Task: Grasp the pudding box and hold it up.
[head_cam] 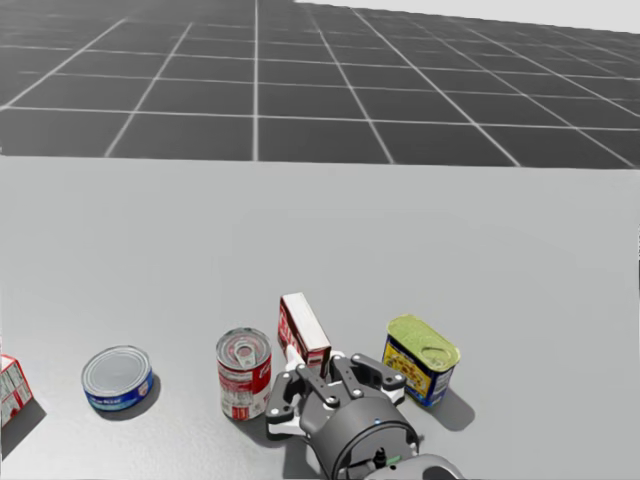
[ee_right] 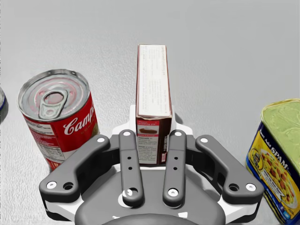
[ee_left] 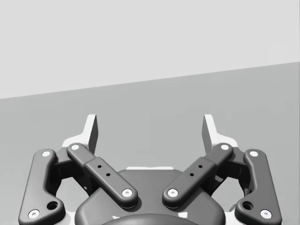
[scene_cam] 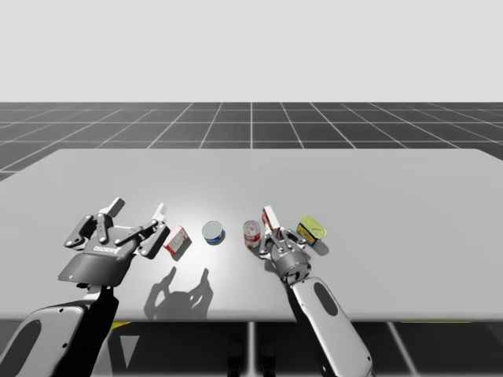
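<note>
Red-and-white pudding box [ee_right: 152, 93] stands upright near the front edge of the counter [scene_cam: 393, 196], apparently pinched between my right jaws; left jaws spread wide.

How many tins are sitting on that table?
3. A low blue can lies toward the left, a tall red can stands just left of the pudding box, and a squarish blue and yellow can stands right of it.

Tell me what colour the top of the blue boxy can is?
Yellow-green. The top of the blue boxy can shows best in the right wrist view.
</note>
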Tool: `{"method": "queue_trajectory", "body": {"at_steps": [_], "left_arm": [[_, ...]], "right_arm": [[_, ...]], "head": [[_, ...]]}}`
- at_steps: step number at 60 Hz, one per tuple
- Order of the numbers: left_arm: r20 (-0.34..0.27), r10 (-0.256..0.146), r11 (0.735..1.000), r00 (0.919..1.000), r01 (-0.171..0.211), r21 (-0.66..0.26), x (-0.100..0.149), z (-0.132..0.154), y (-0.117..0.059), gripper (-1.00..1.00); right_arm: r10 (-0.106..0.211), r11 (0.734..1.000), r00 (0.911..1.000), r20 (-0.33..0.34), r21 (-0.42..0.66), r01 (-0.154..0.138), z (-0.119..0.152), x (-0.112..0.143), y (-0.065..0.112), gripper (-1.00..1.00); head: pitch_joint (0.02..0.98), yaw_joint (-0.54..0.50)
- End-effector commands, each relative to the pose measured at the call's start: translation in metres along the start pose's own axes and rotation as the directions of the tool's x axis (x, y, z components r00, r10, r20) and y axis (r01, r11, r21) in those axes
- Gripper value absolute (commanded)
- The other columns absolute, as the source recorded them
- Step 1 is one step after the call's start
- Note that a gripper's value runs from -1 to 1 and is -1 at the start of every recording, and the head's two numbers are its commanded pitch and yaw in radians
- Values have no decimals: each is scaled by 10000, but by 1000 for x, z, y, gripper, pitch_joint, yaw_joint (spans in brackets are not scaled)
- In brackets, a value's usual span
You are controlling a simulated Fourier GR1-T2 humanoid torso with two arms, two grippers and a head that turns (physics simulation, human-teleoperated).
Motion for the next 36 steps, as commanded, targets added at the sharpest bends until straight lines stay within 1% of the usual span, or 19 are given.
{"method": "queue_trajectory", "body": {"at_steps": [1,2,7,12,20,22,26,29,36], "left_arm": [[3,-17,10000,10000,17,-6,0,1,-1,-1000],[1,-18,10000,10000,18,-8,0,1,-1,-1000],[3,-9,10000,10000,9,-12,-1,2,-1,-1000],[6,-10,10000,10000,10,-13,-1,2,-2,-1000],[13,18,10000,10000,-18,-2,0,2,-1,-1000],[15,25,10000,10000,-25,0,0,2,-1,-1000],[28,46,10000,10000,-46,6,0,2,-1,-1000],[34,60,10000,10000,-60,18,1,2,0,-1000],[39,73,10000,10000,-74,39,1,2,0,-1000]], "right_arm": [[-157,9963,9987,-493,-851,115,3,-18,-9,1000],[-152,9961,9987,-486,-873,109,3,-18,-9,1000],[-126,9955,9989,-444,-943,84,3,-18,-10,1000],[-89,9951,9992,-394,-983,50,4,-18,-10,1000],[-45,9946,9996,-283,-1041,16,4,-16,-11,1000],[-54,9943,9997,-217,-1070,31,6,-13,-11,1000],[78,9937,10000,-34,-1116,-81,9,-7,-11,1000],[80,9941,10000,58,-1086,-73,12,-2,-10,1000],[211,9947,9993,313,-1010,-178,19,13,-8,1000]], "head": [[517,-138],[491,-139],[440,-141],[412,-135],[402,-124],[400,-123],[401,-123],[403,-123],[405,-123]]}}
